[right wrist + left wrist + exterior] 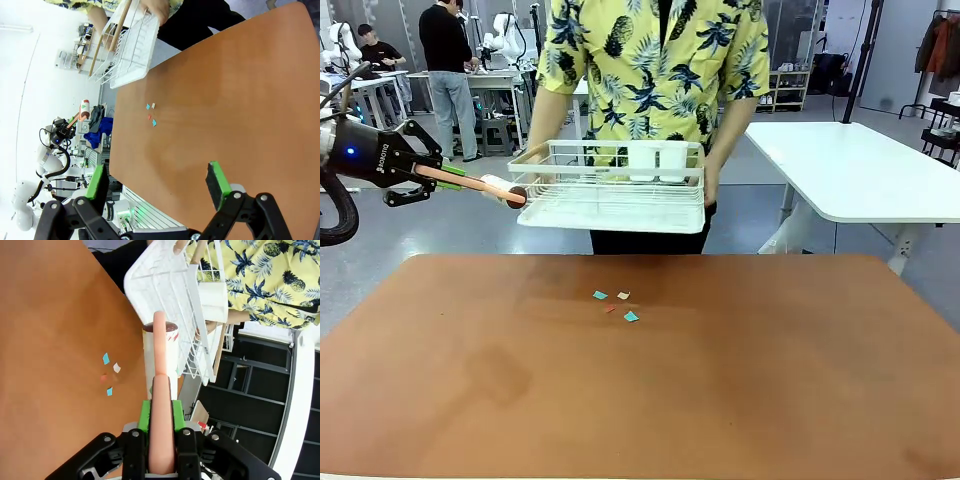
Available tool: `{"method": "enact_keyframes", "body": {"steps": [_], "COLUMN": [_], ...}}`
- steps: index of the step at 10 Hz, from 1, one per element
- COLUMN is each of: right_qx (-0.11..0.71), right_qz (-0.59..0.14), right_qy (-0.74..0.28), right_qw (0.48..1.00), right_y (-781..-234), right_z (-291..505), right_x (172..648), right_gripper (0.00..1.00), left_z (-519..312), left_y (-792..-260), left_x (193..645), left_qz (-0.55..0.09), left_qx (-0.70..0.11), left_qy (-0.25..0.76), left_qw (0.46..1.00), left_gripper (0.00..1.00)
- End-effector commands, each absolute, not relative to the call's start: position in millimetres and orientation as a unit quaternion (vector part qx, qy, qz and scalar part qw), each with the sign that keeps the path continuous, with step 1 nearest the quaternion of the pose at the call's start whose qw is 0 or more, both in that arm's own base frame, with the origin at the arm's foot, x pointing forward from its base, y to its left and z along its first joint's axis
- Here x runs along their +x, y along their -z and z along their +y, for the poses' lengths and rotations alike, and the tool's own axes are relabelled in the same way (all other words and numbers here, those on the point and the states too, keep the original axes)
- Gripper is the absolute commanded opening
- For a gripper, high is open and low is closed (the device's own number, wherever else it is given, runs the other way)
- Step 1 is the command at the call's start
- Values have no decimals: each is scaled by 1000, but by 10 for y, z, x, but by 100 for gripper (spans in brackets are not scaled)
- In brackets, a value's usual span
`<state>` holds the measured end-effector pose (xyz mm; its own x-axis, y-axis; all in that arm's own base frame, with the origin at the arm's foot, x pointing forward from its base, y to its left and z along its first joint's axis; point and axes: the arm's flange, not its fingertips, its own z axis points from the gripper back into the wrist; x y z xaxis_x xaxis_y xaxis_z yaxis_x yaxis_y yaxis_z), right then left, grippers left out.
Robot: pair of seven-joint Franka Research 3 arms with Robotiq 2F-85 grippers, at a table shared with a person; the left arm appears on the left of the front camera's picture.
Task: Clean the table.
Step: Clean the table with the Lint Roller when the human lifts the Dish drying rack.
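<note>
Closest in, right gripper point(157, 182) with jaws wide apart, holding nothing, poised over the table point(640, 400). Farther across the reddish top, a small cluster of paper scraps point(617, 303), blue, pale and red, toward the far middle. Raised off the far-left side, left gripper point(450, 178) clamped tight on the pink handle of a lint roller point(502, 190), roll end right at the rack point(615, 195); touching or not, cannot tell. Looks like the tool-in-hand step, scraps not yet touched. Next calls for swinging the roller down and rightward onto the scraps, pressing flat, rolling over all of them. Farthest, rack held level above the far edge by a person point(650, 60), a hand at each end. White holder point(655, 160) at its back wall, contents hidden; nothing else made out on the wires.
</note>
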<state>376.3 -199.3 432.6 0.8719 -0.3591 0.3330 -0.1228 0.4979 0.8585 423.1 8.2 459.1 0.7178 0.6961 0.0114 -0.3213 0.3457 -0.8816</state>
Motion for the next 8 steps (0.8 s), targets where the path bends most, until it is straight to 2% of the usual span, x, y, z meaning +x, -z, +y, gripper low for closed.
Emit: {"method": "enact_keyframes", "body": {"steps": [1,7,8], "right_qx": [502,502,502], "right_qz": [-249,-249,-249], "right_qy": [68,68,68], "right_qw": [826,826,826], "right_y": [-4347,-4347,-4347], "right_z": [-1991,-1991,-1991], "right_x": [3767,3767,3767], "right_gripper": [100,100,100], "left_z": [74,74,82], "left_y": [-4594,-4594,-4591], "left_x": [4232,4232,4231], "left_qz": [-198,-198,-198], "left_qx": [-474,-474,-474], "left_qy": [-319,-319,-319], "left_qw": [796,796,796], "left_gripper": [0,0,21]}}
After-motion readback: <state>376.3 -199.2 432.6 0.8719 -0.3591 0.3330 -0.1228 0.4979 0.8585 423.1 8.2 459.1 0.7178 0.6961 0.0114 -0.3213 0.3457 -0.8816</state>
